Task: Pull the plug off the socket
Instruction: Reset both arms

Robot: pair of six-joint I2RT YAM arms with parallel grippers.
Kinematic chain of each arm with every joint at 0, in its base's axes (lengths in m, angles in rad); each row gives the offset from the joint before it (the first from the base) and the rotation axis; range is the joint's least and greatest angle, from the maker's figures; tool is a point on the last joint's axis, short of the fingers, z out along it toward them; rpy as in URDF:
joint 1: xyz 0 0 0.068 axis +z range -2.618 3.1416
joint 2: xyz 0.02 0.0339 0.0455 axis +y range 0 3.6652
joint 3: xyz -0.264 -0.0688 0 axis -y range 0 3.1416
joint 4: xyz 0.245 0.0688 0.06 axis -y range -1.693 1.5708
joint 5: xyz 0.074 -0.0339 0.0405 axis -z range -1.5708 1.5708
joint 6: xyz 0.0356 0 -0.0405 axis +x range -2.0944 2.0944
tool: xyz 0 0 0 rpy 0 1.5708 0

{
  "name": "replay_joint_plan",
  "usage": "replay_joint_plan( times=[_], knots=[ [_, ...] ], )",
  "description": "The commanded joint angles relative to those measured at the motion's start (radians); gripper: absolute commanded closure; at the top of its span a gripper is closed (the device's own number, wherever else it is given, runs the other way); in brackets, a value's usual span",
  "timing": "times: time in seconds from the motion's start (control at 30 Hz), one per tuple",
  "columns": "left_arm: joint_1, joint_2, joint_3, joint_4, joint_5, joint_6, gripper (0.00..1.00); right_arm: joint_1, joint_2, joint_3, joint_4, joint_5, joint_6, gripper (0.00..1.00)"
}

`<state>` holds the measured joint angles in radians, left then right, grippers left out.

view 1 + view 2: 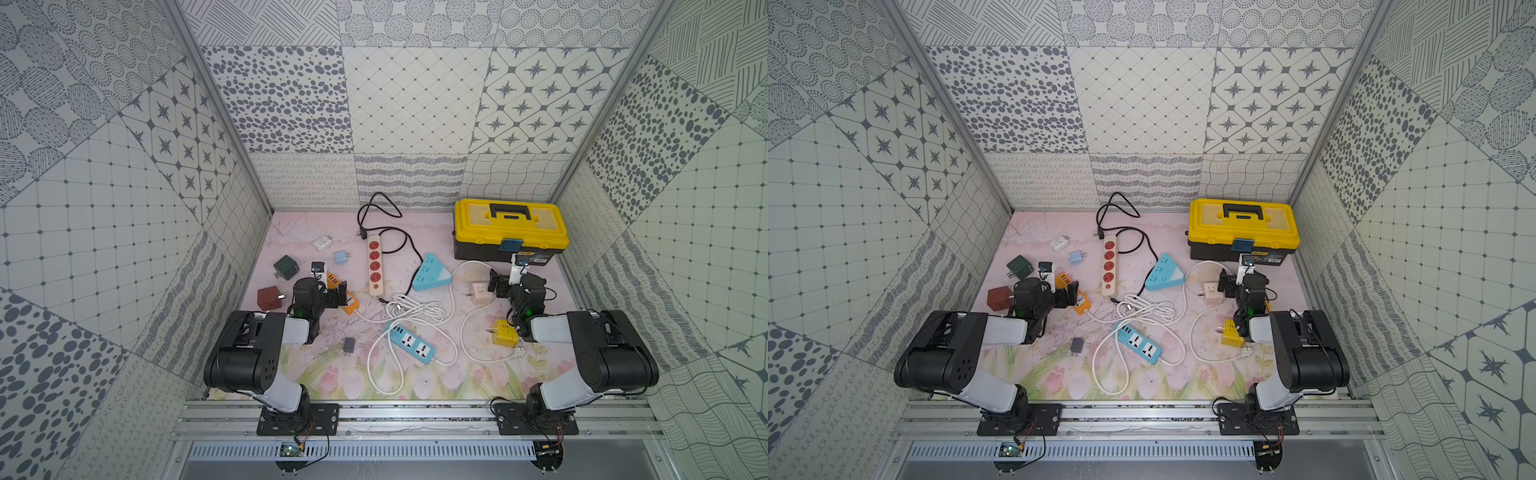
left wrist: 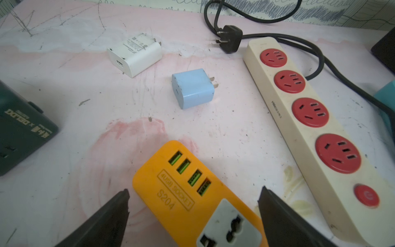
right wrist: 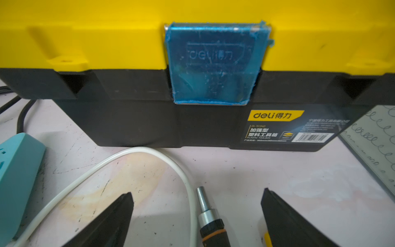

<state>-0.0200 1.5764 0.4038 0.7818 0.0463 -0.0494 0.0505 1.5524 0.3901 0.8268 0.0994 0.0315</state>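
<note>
An orange socket strip (image 2: 192,198) with green USB ports lies on the mat between the spread fingers of my left gripper (image 2: 195,191), which is open and holds nothing. The one outlet of it in the left wrist view is empty. In both top views that gripper (image 1: 343,297) hangs over the strip (image 1: 349,303). My right gripper (image 3: 197,192) is open near the toolbox, over a screwdriver tip (image 3: 210,218) and a white cable (image 3: 119,158). A black plug (image 2: 232,38) lies loose beside the cream strip with red outlets (image 2: 310,111). No plug seated in a socket shows.
A yellow and black toolbox (image 1: 509,226) stands at the back right. A teal triangular socket (image 1: 430,272), a blue strip (image 1: 411,343), beige (image 1: 478,291), yellow (image 1: 505,332), green (image 1: 286,267) and brown (image 1: 269,298) cubes, small chargers (image 2: 192,88) and coiled white cables (image 1: 415,309) lie around.
</note>
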Motion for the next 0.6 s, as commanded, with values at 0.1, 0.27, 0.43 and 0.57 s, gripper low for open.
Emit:
replay_joint_plan(
  times=[0.1,0.27,0.43,0.57],
  knots=[
    [-0.009,0.005,0.007,0.084,-0.056,0.011,0.01,-0.001,0.002,0.011,0.028,0.016,0.015,0.01],
    [-0.008,0.005,0.006,0.086,-0.053,0.011,0.01,0.0,0.003,0.014,0.028,0.016,0.013,0.01],
    [-0.006,0.006,0.008,0.083,-0.054,0.011,0.01,0.0,0.002,0.013,0.028,0.017,0.013,0.01],
    [-0.009,0.006,0.009,0.084,-0.053,0.011,0.01,0.0,0.003,0.015,0.025,0.017,0.012,0.01]
  ],
)
